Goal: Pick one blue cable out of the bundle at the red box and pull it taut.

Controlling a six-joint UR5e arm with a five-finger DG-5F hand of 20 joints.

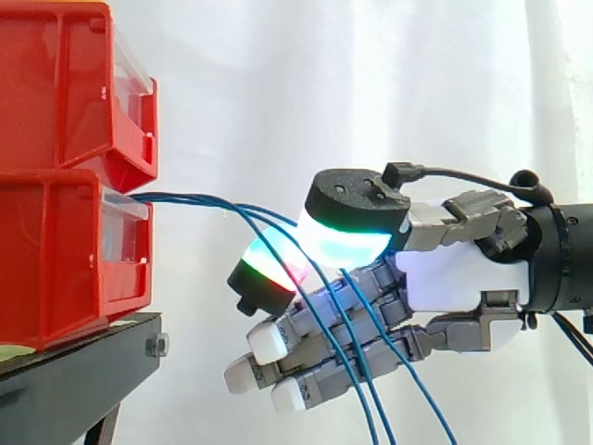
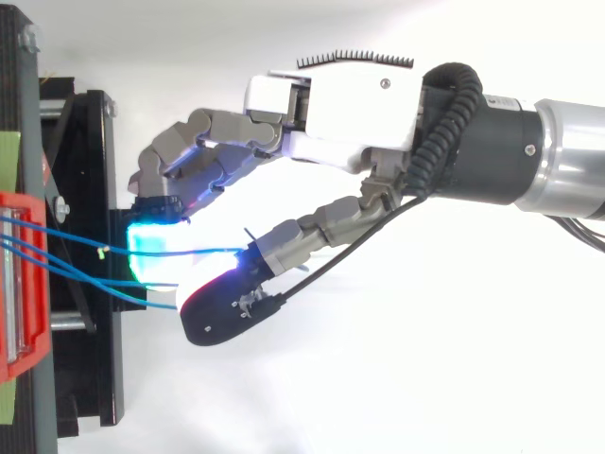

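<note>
Three thin blue cables (image 1: pixel 199 199) leave the lower red bin (image 1: pixel 56 269) and run right to my hand (image 1: pixel 454 269). Past it they droop across the lower straight fingers (image 1: pixel 269 343) to the bottom edge. The thumb's cyan-green pad (image 1: pixel 352 232) and one curled finger's red-green pad (image 1: pixel 269 273) close toward each other, and the uppermost cable runs in between them. From above, the cables (image 2: pixel 66 248) cross from the red bin (image 2: pixel 24 284) into the gap between the cyan pad and the thumb of my hand (image 2: pixel 350 113).
A second red bin (image 1: pixel 65 83) is stacked on the lower one. Both rest on a black stand (image 1: pixel 83 357) at the left, whose frame (image 2: pixel 90 189) lies just left of the fingertips. A white curtain hangs behind.
</note>
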